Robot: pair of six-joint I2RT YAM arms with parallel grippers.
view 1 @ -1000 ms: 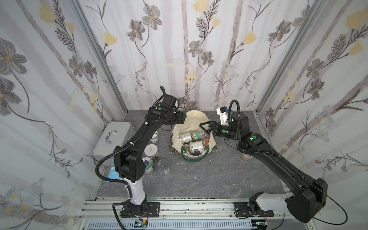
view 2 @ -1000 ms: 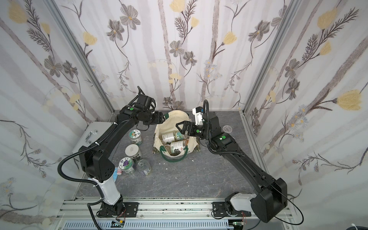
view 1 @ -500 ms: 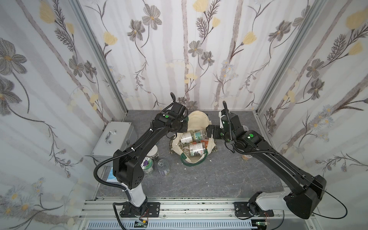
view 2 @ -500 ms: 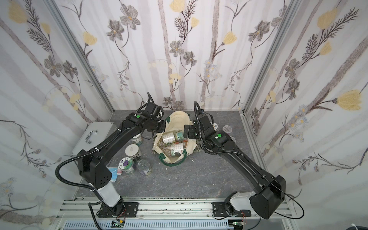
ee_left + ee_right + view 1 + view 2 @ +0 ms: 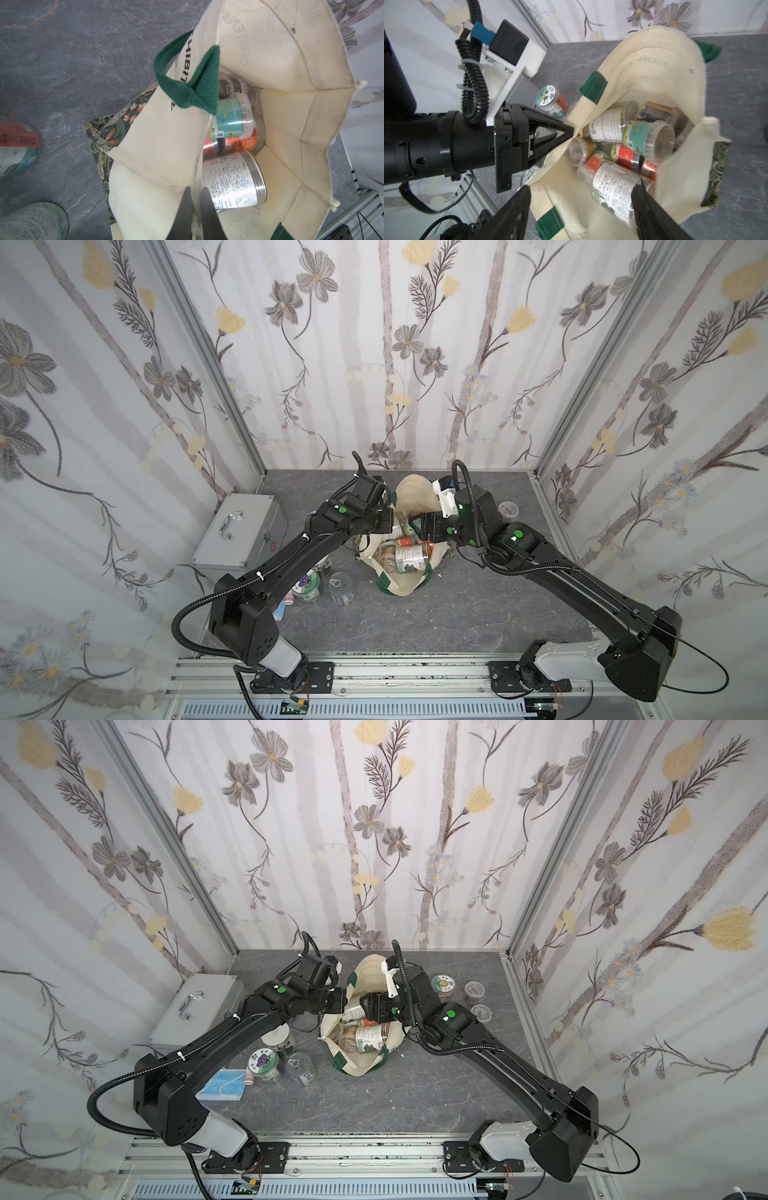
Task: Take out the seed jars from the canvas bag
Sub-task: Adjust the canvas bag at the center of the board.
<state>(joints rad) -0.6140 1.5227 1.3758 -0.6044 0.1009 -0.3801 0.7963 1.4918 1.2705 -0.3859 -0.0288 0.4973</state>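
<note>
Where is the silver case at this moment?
In both top views the case stands at the left edge of the table, left of the bag, with loose jars between them.

A seed jar (image 5: 18,149) reads "CARROT"; the canvas bag (image 5: 162,145) "HIBIT".

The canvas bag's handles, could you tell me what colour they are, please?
The handles are dark green, shown best in the left wrist view.

Bright, even light; soft shadows; wrist-view edges perhaps blurred.
</note>
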